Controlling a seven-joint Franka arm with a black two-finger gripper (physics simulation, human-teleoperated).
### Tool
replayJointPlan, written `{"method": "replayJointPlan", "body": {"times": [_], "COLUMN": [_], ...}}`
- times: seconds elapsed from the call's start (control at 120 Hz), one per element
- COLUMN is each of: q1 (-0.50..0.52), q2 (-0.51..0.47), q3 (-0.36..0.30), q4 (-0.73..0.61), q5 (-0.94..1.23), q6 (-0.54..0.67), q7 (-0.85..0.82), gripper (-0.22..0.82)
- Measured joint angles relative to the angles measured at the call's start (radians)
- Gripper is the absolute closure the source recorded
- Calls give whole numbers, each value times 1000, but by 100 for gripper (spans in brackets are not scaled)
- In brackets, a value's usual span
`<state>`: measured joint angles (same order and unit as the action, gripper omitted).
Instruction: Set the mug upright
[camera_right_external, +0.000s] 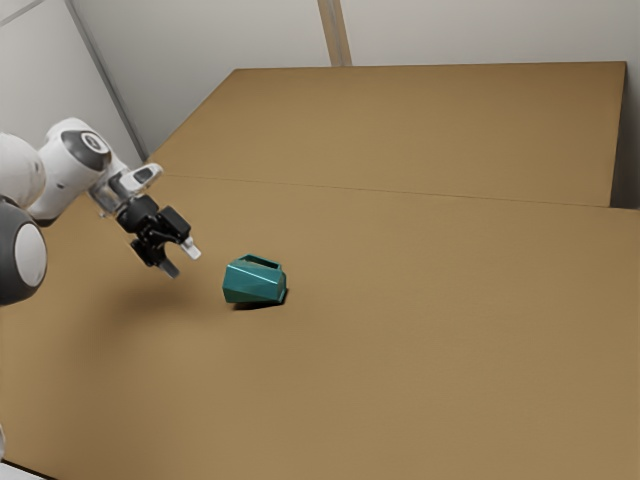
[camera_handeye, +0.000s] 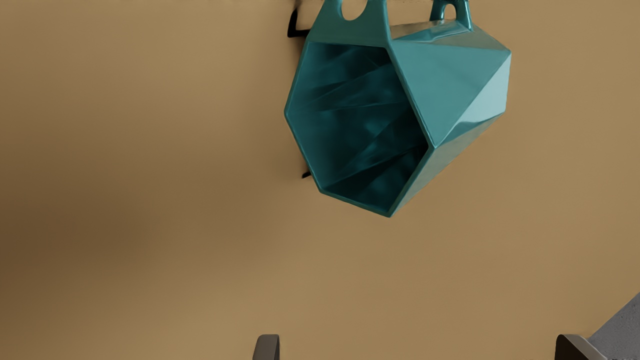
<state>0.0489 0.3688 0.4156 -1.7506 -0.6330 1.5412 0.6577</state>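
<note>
My gripper (camera_right_external: 182, 260) hangs above the table at the exterior view's left, its fingers spread wide with nothing between them. To the exterior view's right of it, and apart from it, a teal faceted mug (camera_right_external: 254, 281) lies on its side on the table. In the wrist view the mug (camera_handeye: 450, 85) shows its dark hollow mouth, and part of its handle runs out past the picture's edge. Both fingertips of the gripper (camera_handeye: 417, 347) stand far apart there, away from the mug.
The brown tabletop (camera_right_external: 420, 340) stretches around the mug on all sides. A brown panel (camera_right_external: 430, 130) lies beyond a thin seam, with pale walls (camera_right_external: 470, 30) behind it. A grey surface (camera_handeye: 620, 325) appears beside one fingertip in the wrist view.
</note>
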Motion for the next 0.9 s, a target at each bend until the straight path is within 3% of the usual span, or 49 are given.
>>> {"method": "replayJointPlan", "body": {"times": [0.9], "q1": [-1], "q2": [90], "q3": [-9], "q4": [-59], "q5": [-275], "q6": [55], "q7": [166], "gripper": [0]}}
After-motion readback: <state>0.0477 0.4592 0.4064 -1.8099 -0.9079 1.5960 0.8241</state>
